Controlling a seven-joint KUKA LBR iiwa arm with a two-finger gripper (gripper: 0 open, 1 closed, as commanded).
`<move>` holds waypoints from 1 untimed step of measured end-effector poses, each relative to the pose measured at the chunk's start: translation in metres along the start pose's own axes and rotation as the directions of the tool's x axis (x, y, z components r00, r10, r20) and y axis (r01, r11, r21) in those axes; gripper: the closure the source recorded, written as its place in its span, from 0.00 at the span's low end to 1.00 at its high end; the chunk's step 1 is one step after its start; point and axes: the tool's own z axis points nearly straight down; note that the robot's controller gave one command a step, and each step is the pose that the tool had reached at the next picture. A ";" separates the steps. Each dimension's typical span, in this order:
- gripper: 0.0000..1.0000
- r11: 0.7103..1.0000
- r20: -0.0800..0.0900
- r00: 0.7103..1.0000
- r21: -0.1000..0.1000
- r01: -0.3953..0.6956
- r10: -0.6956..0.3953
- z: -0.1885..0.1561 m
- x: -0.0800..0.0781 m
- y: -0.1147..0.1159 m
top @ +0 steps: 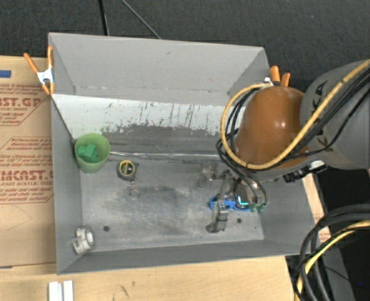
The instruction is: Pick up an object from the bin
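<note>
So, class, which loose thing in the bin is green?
The small cup by the left wall; the round piece beside it is yellow, the corner piece silvery.

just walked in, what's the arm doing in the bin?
The KUKA arm reaches in from the right; its gripper is down in the grey bin's lower-right part. A small blue thing lies by it; whether it is held I cannot tell. A green cup, a small round yellowish piece and a whitish piece lie apart at the left.
</note>
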 end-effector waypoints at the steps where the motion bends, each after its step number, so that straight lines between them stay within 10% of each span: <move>1: 0.00 0.994 0.002 0.994 0.001 -0.113 0.113 0.106 -0.003 -0.080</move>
